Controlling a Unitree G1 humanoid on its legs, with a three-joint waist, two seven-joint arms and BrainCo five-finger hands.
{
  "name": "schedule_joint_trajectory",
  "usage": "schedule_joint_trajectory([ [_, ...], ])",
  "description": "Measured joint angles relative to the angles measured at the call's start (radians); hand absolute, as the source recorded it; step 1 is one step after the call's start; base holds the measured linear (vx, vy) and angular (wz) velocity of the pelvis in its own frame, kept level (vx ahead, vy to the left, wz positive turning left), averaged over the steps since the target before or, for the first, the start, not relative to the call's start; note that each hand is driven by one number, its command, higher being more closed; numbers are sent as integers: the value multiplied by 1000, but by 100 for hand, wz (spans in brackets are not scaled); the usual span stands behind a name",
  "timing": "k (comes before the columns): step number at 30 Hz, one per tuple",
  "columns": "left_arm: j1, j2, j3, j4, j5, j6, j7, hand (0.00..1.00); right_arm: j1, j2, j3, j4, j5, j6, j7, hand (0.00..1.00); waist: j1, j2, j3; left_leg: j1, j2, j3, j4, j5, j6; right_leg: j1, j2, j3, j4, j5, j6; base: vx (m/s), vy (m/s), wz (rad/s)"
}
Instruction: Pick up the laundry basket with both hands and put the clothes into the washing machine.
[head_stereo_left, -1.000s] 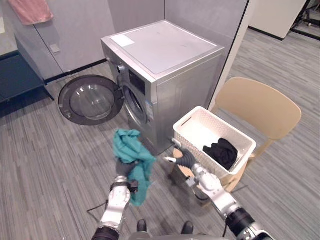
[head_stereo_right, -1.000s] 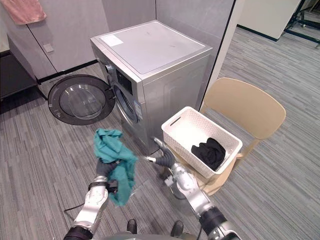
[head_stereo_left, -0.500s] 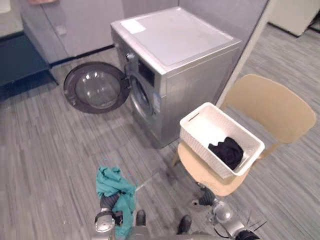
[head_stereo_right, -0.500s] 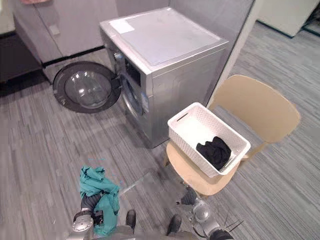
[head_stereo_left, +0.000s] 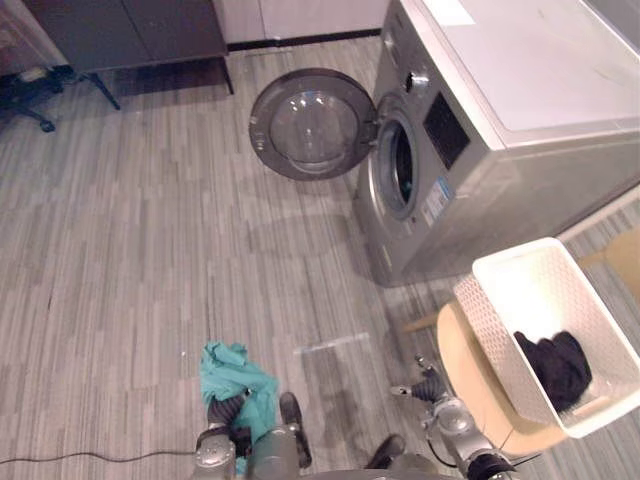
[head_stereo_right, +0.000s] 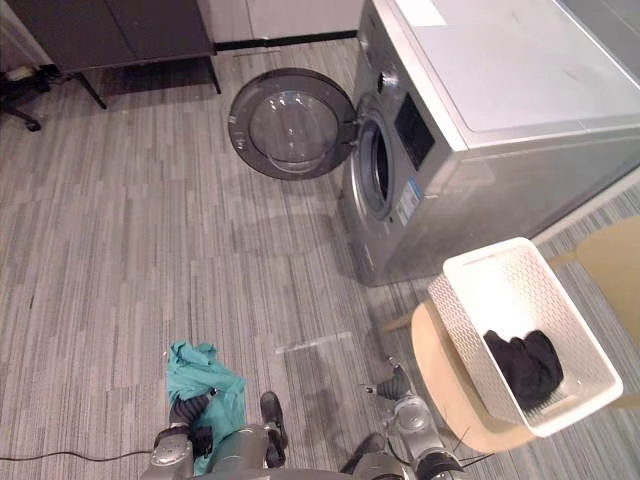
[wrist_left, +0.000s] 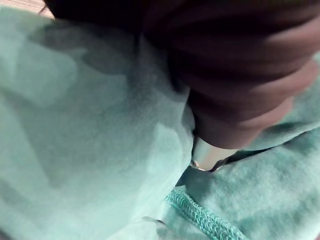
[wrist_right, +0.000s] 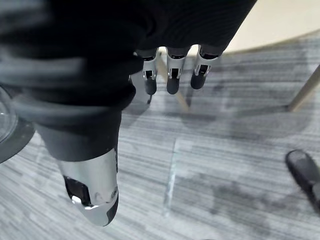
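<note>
Grey plank floor (head_stereo_left: 150, 250), washing machine (head_stereo_left: 480, 120) door (head_stereo_left: 312, 124) swung wide. Teal garment (head_stereo_left: 238, 372) — soft, light, floppy, likely best taken by a bunched fistful — draped over left hand (head_stereo_left: 225, 418), grip buried, can't tell. Right hand (head_stereo_left: 428, 385) slack, empty, near chair (head_stereo_left: 470, 375) with white basket (head_stereo_left: 500, 280) — black garment (head_stereo_left: 555, 365) inside.

It looked like an office room fitted out as a laundry corner: grey striped carpet floor (head_stereo_left: 130, 250), a silver front-loading washing machine (head_stereo_left: 480, 130) with its round door (head_stereo_left: 312, 125) swung open, a white laundry basket (head_stereo_right: 520, 252) on a beige chair (head_stereo_right: 445, 385), dark cabinets (head_stereo_left: 130, 30) and a castored chair base (head_stereo_right: 15, 80) along the far wall
</note>
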Motion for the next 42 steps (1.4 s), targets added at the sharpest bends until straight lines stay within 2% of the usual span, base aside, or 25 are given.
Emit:
schedule_joint_trajectory([
  [1, 9, 4, -3, -1, 1, 0, 0, 100, 18, -1, 9, -31, 2, 0, 1, 0, -12, -5, 5, 22, -20, -29, 20, -42, 15, -84, -72, 122, 224, 15, -102, 149, 181, 72],
  [2, 6, 14, -5, -4, 1, 0, 1, 100, 38, 2, 13, -45, 9, 0, 1, 0, -32, -5, 13, 39, -33, -69, 27, -62, 26, -149, -71, 271, 360, 8, -123, 181, 151, 93],
  [3, -2, 24, -15, -5, 1, 0, 1, 100, 47, 5, 16, -45, 12, 0, 3, 0, -40, 0, 22, 51, -34, -99, 24, -70, 28, -200, -19, 374, 425, -48, -90, 178, 76, 83],
  [5, -15, 47, -20, -5, 1, 0, 2, 100, 46, 5, 18, -46, 36, -1, 4, 0, -53, -12, 42, 96, -35, -140, -2, -74, 31, -279, 82, 454, 444, -121, -82, 278, 19, 71],
  [8, -44, 43, -21, -4, 1, 0, 1, 100, 42, -1, 17, -46, 59, -10, 1, 0, -65, -24, 60, 152, -38, -176, -33, -96, 19, -390, 166, 397, 207, -114, -84, 308, -50, 52],
  [11, -60, 40, -39, -4, 2, -2, -1, 100, 48, 0, 37, -48, 69, -17, 3, 0, -86, -35, 58, 219, -52, -218, -61, -124, -52, -402, 223, 379, -163, 61, -99, 379, -119, 50],
  [13, -69, 25, -60, -5, 12, -4, -8, 100, 69, -10, 34, -85, 73, -18, 4, 0, -100, -23, 48, 256, -36, -266, -62, -163, -85, -407, 226, 403, -98, 166, -171, 583, -223, 70],
  [14, -76, 10, -67, -5, 21, -7, -21, 100, 67, -19, 33, -106, 73, -19, 5, 0, -106, 19, 42, 260, 0, -288, -37, -179, -111, -416, 248, 372, -38, 112, -190, 597, -226, 54],
  [15, -77, 8, -66, -5, 30, -9, -21, 100, 63, -17, 32, -112, 72, -20, 5, 0, -105, 27, 43, 244, 15, -287, 3, -181, -121, -415, 257, 369, -27, 96, -201, 607, -264, 16],
  [17, -59, -4, -56, -5, 49, -3, -22, 100, 74, 7, 38, -129, 66, -19, 7, 0, -99, 40, 49, 143, 94, -287, 373, -113, -205, -314, 322, 363, -29, 25, -240, 752, -334, -24],
  [18, -51, -9, -55, -6, 50, -2, -23, 100, 82, 10, 41, -137, 66, -18, 7, 0, -95, 42, 51, 117, 117, -289, 476, -76, -209, -278, 341, 371, -44, 13, -248, 608, -219, -66],
  [20, -27, -33, -55, -35, 51, -3, -38, 100, 106, 26, 51, -193, 66, -20, 4, 0, -68, 40, 51, 2, 189, -253, 830, -108, -167, -136, 410, 437, -97, -32, -268, 538, -136, -89],
  [22, -36, -47, -59, -56, 51, -5, -42, 100, 103, 29, 44, -205, 66, -23, 2, 0, -54, 28, 48, -88, 191, -211, 868, -132, -128, -61, 421, 497, -154, -41, -264, 478, -56, -86],
  [25, -59, -52, -59, -63, 51, -7, -42, 100, 101, 29, 39, -184, 66, -20, 1, 0, -48, 16, 53, -177, 160, -207, 687, -154, -92, 16, 421, 575, -205, -39, -256, 398, 41, -86],
  [28, -86, -52, -63, -62, 52, -6, -41, 100, 83, 36, 12, -143, 66, -19, -1, 0, -28, -6, 65, -196, 43, -399, 289, -130, -130, 70, 388, 690, -210, -63, -215, 426, 220, -125],
  [29, -86, -53, -70, -60, 51, -6, -38, 100, 82, 33, 6, -130, 61, -20, -2, 0, -28, 5, 60, -188, 18, -521, 133, -89, -176, 84, 388, 747, -208, -89, -175, 367, 317, -124],
  [31, -83, -63, -83, -41, 51, -6, -35, 100, 90, 15, 5, -119, 48, -19, -2, 0, -27, 39, 45, -180, 41, -570, 97, -18, -173, 84, 402, 809, -176, -142, -128, 407, 464, -158],
  [32, -89, -58, -110, -4, 52, -1, -37, 100, 103, 16, -7, -109, 40, -16, -3, 0, -31, 33, 38, -175, 38, -522, 178, 35, -138, 77, 383, 874, -101, -202, -82, 352, 486, -167],
  [34, -90, -32, -118, -3, 54, 1, -38, 100, 126, 35, -9, -112, 38, -18, -1, 0, -31, -12, 14, -146, 14, -417, 169, 2, -101, 15, 320, 899, -15, -213, -61, 284, 404, -144],
  [35, -89, -14, -118, -5, 54, 0, -38, 100, 132, 47, -7, -110, 39, -18, -1, 0, -29, -40, -3, -103, 8, -328, 153, -17, -71, -30, 276, 875, 40, -187, -27, 212, 332, -136],
  [36, -88, -8, -118, -5, 54, 0, -38, 100, 131, 49, -6, -110, 39, -18, -1, 0, -32, -31, 2, -87, 8, -294, 149, -23, -61, -42, 258, 844, 50, -173, -16, 212, 370, -172],
  [37, -88, 1, -116, -6, 54, 0, -37, 100, 120, 53, -4, -103, 39, -18, -1, 0, -32, -43, -6, -43, 12, -219, 126, -31, -46, -59, 215, 747, 58, -147, -12, 86, 227, -178],
  [38, -88, 12, -106, -9, 52, 0, -35, 100, 101, 59, 2, -89, 39, -18, -1, 0, -30, -28, 2, 8, 21, -126, 80, -30, -39, -68, 164, 556, 49, -131, -28, 74, 245, -180],
  [41, -96, 42, -107, -8, 51, 0, -35, 100, 53, 67, 14, -83, 39, -19, -1, 0, -30, -31, -3, 76, 37, 23, 12, -27, -35, -37, 127, 162, -69, -83, -68, 31, 152, -170],
  [42, -101, 42, -108, -7, 51, 1, -36, 100, 47, 63, 14, -83, 39, -18, -1, 0, -32, -32, -4, 79, 40, 35, 9, -27, -35, -32, 129, 156, -88, -66, -50, -8, 57, -116],
])
